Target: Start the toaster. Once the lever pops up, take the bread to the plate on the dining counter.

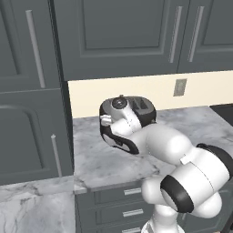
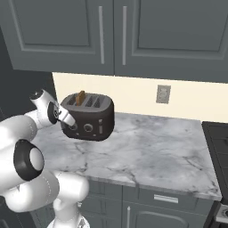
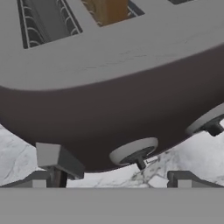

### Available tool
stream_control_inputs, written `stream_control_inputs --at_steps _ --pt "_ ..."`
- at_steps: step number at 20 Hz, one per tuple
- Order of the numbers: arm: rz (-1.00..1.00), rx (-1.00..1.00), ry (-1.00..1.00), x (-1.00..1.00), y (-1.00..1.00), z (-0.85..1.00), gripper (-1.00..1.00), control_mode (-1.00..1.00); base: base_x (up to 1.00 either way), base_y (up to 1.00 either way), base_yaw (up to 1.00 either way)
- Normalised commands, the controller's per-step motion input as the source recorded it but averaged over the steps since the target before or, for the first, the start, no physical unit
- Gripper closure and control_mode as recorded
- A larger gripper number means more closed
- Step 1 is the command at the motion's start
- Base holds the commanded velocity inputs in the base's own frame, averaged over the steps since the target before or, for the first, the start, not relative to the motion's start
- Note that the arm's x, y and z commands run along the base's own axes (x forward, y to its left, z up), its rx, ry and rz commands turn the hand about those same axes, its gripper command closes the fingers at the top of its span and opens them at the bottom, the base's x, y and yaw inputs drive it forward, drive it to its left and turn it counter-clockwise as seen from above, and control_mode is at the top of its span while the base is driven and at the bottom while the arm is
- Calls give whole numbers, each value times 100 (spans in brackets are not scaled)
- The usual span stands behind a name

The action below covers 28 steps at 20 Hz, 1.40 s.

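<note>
Toaster (image 2: pixel 87 117) sits on the marble worktop (image 2: pixel 147 151) against the cream backsplash, below the grey wall cabinets, with the wall outlet (image 2: pixel 163 94) off to its side. It looks rigid and heavy enough, I judge, to stay put under a downward press on the lever (image 3: pixel 59 161), the small grey tab low on its dark front face beside 2 round knobs (image 3: pixel 133 151). That tab is stiff and small, so a fingertip should bear on its top edge rather than pinch it. The bread (image 2: pixel 81 97) stands upright in a slot near one end of the silver top; it is thin, light and probably crumbly, so I would take it later by its 2 broad faces above the slot, gently. The gripper (image 3: pixel 114 180) hangs just in front of the toaster's face, its fingers (image 3: pixel 183 178) spread fully apart and holding nothing, with the lever close to 1 fingertip. The arm reaches forward from the base with its wrist bent toward the toaster's front, the hand tipped so its camera looks along the top and down the front of the toaster.
</note>
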Motion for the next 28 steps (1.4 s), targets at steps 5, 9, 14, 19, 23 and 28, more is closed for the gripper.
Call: stream_control_inputs --at_steps 5,9,14,19,23,28 --pt "0 0 0 0 0 -20 -100 -100 0 0 0" --pt "0 0 0 0 0 -14 -100 -100 0 0 0" --pt "0 0 0 0 0 -17 -100 -100 0 0 0" --pt "0 0 0 0 0 -15 -100 -100 0 0 0" --pt "0 0 0 0 0 -17 -100 -100 0 0 0" --pt "0 0 0 0 0 -17 -100 -100 0 0 0"
